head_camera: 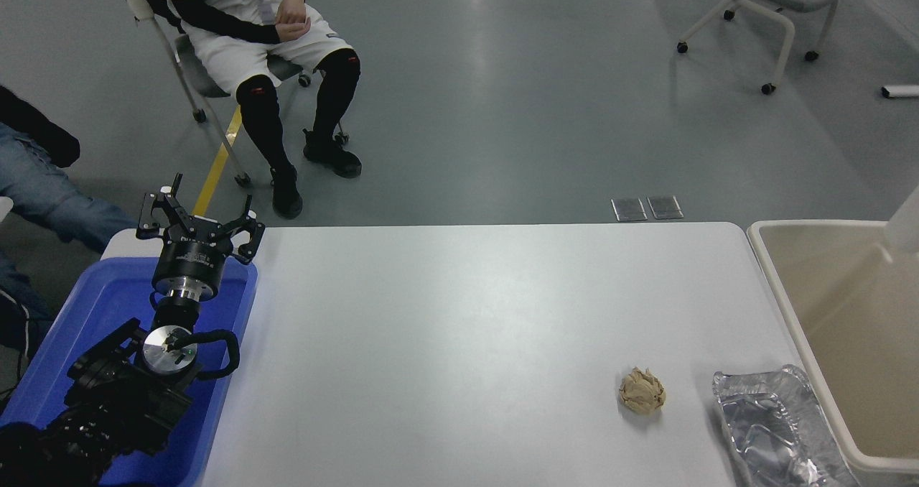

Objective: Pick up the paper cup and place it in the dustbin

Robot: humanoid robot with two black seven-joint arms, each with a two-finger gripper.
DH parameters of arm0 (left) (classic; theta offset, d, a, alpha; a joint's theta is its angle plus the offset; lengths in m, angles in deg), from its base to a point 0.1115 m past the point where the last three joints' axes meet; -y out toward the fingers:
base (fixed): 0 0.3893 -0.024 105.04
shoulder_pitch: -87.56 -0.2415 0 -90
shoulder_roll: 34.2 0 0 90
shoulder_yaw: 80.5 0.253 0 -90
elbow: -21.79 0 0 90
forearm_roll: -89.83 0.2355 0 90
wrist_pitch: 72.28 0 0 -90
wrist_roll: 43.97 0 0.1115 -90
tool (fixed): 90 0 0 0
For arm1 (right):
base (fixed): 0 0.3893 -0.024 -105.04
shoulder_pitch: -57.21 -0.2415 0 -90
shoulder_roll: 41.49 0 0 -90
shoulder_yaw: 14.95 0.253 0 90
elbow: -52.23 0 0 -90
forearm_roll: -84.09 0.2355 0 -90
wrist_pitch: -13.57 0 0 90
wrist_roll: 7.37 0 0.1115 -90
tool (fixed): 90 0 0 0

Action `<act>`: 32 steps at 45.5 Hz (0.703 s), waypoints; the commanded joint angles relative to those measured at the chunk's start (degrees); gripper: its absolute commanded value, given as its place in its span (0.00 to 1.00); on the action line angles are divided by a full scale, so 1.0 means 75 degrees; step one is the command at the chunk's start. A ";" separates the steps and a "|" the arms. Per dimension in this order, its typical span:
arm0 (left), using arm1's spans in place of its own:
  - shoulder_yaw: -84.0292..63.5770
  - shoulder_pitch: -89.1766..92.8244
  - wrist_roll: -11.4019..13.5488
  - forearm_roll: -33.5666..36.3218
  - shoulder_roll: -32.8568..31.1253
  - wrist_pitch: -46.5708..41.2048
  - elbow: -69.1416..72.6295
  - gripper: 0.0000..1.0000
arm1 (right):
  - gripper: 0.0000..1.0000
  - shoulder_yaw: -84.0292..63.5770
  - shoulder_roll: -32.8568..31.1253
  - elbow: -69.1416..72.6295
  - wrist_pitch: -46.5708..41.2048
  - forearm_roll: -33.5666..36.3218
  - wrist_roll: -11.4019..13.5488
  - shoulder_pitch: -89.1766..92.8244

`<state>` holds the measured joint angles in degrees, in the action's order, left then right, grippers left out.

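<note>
Only a white sliver of the paper cup (pixel 906 227) shows at the frame's right edge, directly above the dustbin (pixel 782 289), so we cannot see our right gripper or what it holds.

We see a smooth, matt white tabletop (pixel 459 329), a glossy blue plastic bin (pixel 108 307), a smooth beige plastic dustbin (pixel 782 293), a crinkled shiny foil tray (pixel 775 429) and a rough crumpled tan paper ball (pixel 642 391). Our black left gripper (pixel 197 218) has a brushed metal wrist ring.
</note>
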<state>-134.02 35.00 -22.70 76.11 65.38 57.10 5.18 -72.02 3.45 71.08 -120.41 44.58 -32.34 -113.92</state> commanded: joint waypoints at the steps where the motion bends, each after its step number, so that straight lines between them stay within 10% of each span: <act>1: 0.0000 0.0000 0.0000 0.0001 0.0000 0.0000 0.0000 0.99 | 0.00 0.0648 -0.0132 -0.0345 0.0975 0.0451 0.0012 0.1417; 21: 0.0000 0.0000 0.0000 0.0001 0.0000 0.0000 0.0000 0.99 | 0.00 0.1819 0.0090 -0.0919 0.3707 0.1376 0.0059 0.3948; 32: 0.0000 0.0000 0.0000 0.0001 0.0000 0.0000 0.0000 0.99 | 0.00 0.2381 0.1016 -0.1786 0.5124 0.1880 0.0645 0.5578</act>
<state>-134.03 35.00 -22.70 76.13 65.38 57.10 5.19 -58.91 6.14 62.86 -91.94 54.95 -30.69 -83.23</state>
